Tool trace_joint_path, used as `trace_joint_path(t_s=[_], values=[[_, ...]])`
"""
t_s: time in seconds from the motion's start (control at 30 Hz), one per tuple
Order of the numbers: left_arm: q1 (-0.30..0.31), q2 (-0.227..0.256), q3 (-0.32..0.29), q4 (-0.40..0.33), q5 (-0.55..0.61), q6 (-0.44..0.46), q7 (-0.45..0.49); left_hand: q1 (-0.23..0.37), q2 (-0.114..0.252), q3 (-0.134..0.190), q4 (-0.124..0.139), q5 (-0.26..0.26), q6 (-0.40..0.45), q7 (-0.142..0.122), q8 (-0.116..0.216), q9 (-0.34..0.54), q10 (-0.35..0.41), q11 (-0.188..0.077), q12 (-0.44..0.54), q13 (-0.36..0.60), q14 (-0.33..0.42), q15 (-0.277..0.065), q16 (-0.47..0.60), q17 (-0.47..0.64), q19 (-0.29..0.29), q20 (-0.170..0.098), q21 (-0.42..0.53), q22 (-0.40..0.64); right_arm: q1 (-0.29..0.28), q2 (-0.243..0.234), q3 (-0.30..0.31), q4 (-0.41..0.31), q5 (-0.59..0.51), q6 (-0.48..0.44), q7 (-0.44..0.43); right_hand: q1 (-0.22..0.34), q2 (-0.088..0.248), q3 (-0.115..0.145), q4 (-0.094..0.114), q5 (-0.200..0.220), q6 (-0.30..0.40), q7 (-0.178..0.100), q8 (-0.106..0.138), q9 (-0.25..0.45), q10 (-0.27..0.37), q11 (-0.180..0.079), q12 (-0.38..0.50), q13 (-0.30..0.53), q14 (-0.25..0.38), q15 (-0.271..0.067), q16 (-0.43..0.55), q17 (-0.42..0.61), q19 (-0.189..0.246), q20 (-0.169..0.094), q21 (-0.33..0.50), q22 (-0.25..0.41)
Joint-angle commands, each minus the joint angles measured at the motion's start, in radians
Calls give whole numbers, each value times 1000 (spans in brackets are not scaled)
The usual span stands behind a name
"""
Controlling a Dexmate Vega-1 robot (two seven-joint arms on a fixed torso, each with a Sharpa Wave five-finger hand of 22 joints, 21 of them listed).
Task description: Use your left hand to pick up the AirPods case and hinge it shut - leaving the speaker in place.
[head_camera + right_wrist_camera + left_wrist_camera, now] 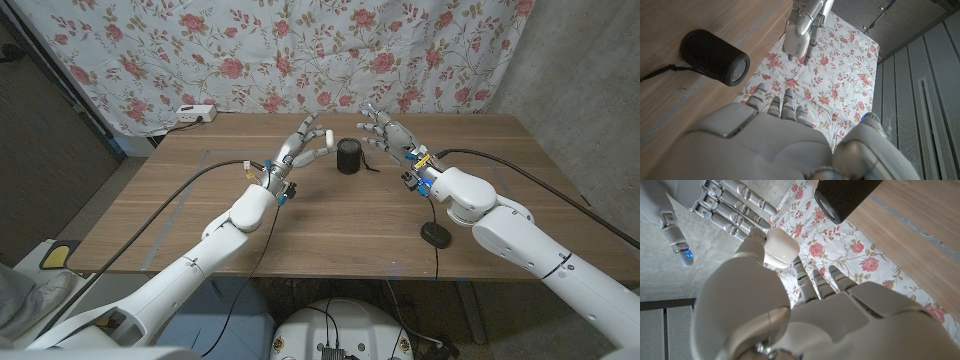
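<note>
My left hand (298, 148) is raised above the table's far middle and pinches the white AirPods case (325, 137) between thumb and fingers. In the left wrist view the case (781, 250) looks closed, with no gap at the lid, and is held beyond my left hand (805, 315). The black cylindrical speaker (348, 156) stands upright on the table just right of the case, untouched. My right hand (388, 132) hovers right of the speaker with fingers spread and nothing in it. The right wrist view shows the speaker (715, 57), the held case (797, 39) and my right hand (775, 140).
A thin cable (372, 165) runs from the speaker. A black puck (435, 236) with a cord lies on the wooden table (180, 210) near the right front. A white power strip (195, 112) sits at the back left edge, under the floral curtain (250, 50).
</note>
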Motion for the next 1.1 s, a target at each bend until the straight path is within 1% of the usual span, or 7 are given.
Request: trace_joint_path(t_s=[0.03,0.13,0.2,0.27,0.7,0.9,1.1], values=[[65,43,-49,-48,-14,-18,6,-3,7,-1,6,4,9,3,5,0,101,-90,7,36,14,1,4,2,6,1,1,3,-20,22,7,30,21,47,3,2,8,1,-7,-1,-1,-6,1,2,-5,4,-2,-1,-5,-2,-1,1,13,-1,9,2],[60,35,-45,-26,-118,-44,-75,-5,8,-2,7,4,9,3,5,0,101,-90,6,37,16,0,4,2,7,0,2,3,-24,28,13,41,24,64,-1,3,9,1,-8,-1,2,-6,2,2,-4,4,-2,-2,-1,-3,0,0,17,-3,10,2],[73,36,-49,-50,-53,-31,-23,-5,8,-2,7,4,11,1,5,0,102,-90,7,37,18,-1,5,2,8,-1,2,3,-25,31,16,51,29,78,8,3,9,0,-8,-1,2,-8,1,2,-2,4,-2,-4,12,-12,4,0,36,-16,16,2],[69,31,-46,-43,-59,-40,-33,-6,8,-3,8,3,10,4,5,0,102,-90,6,37,17,2,4,2,8,2,2,3,-25,30,18,54,33,79,10,3,10,1,-8,-1,2,-7,1,1,-3,4,-2,-5,15,-13,5,0,44,-20,18,2],[77,19,-44,-62,-36,-32,-19,-10,10,-7,9,3,11,5,4,0,98,-89,3,40,16,3,3,2,7,4,1,3,-38,21,40,84,82,85,37,0,13,0,-7,-2,4,-10,1,1,8,1,1,-9,10,-5,2,0,46,-19,15,1],[86,29,-41,-86,-8,-11,-12,-9,11,-9,7,3,8,7,2,1,94,-88,-1,42,26,-7,5,2,28,-16,7,3,-39,25,41,108,91,96,46,-5,17,0,-3,-2,8,-10,2,1,13,1,2,-10,10,-6,2,2,50,-20,15,1],[90,39,-39,-106,2,-6,-17,-8,10,-10,6,3,6,8,1,1,91,-88,-2,43,30,-10,5,2,28,-19,6,3,-42,25,45,123,101,111,60,-9,20,-1,-1,-2,9,-11,2,1,16,4,3,-12,9,-5,2,2,58,-26,17,1]])
